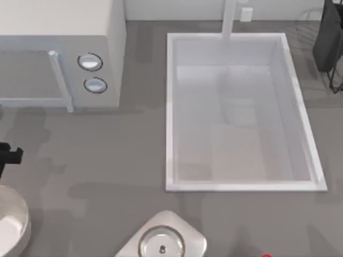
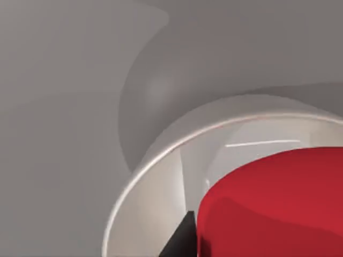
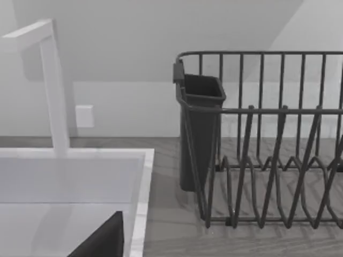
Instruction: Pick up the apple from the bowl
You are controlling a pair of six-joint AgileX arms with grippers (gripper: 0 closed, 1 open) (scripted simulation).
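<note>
Grey desk with a white sink sunk into it, used here as the landmark. Microwave left of the sink, two round knobs on its front. White faucet at the sink's far rim. Dark wire dish rack right of the sink's far corner, a dark cup-shaped holder hanging on its near side in the right wrist view. Silvery rounded-square plate just below the sink's near rim. Wide bare desk between sink and microwave.

Off-white bowl well left of the sink, cut by the picture's left edge. Apple inside the bowl, large and red in the left wrist view. Left gripper above the bowl, one dark finger inside the bowl wall close beside the apple; spread or closed: cannot tell. Right gripper in front of the sink, facing the rack; spread or closed: cannot tell.
</note>
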